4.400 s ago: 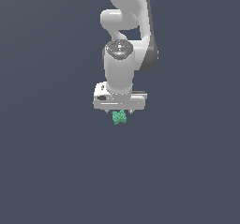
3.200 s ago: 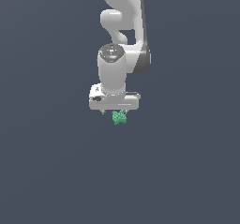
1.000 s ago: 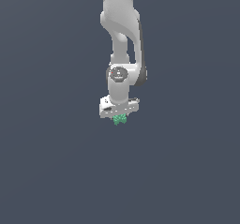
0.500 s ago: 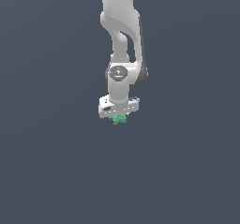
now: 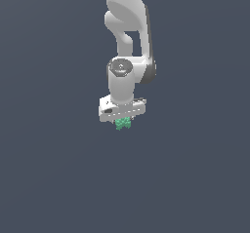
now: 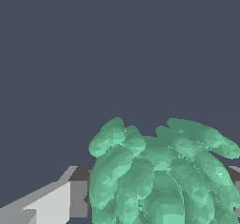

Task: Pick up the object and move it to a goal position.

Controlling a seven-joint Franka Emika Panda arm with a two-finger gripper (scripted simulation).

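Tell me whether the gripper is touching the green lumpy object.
Touching. The wrist view shows the green object pressed against a gripper finger; the exterior view shows it hanging directly under the gripper.

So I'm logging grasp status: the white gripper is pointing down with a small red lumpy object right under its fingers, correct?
Not quite: the object is bright green, not red. The exterior view shows it tucked directly below the white gripper, which does point down, and the wrist view shows the same green lumpy surface close up beside a finger.

Bare simulator void, flat grey backdrop (image 5: 49, 178)
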